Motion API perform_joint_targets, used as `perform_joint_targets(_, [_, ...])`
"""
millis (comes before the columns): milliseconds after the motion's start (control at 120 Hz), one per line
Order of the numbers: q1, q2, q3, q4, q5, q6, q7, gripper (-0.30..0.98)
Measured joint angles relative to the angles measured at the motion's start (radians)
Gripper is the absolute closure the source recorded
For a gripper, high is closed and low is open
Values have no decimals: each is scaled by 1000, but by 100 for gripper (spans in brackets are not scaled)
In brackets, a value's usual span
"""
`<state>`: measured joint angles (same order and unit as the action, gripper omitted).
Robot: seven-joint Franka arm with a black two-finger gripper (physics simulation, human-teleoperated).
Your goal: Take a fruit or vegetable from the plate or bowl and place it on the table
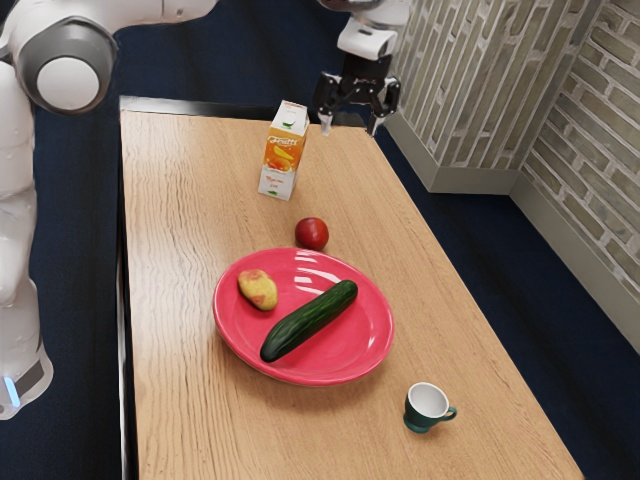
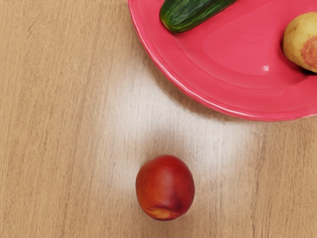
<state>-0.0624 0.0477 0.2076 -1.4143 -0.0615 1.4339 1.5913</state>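
Gripper (image 1: pixel 349 126) stands wide and empty; the cucumber (image 1: pixel 310 321) is probably firm, rather heavy and slippery, so better grasp across its middle.

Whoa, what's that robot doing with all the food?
Right now the robot's gripper is open and holding nothing, up in the air past the juice carton. Its job is to move a fruit or vegetable onto the table. A red fruit sits there, beside the pink plate. The cucumber and a yellowish potato are on the plate.
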Motion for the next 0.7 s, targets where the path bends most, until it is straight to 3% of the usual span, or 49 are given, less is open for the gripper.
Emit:
perform_joint_targets(192, [-9,-102,-1,-245,-4,96,-16,0])
perform_joint_targets(475, [-183,-145,-2,-399,4,182,-38,0])
perform_joint_targets(700, [-218,-156,38,-468,97,229,-129,0])
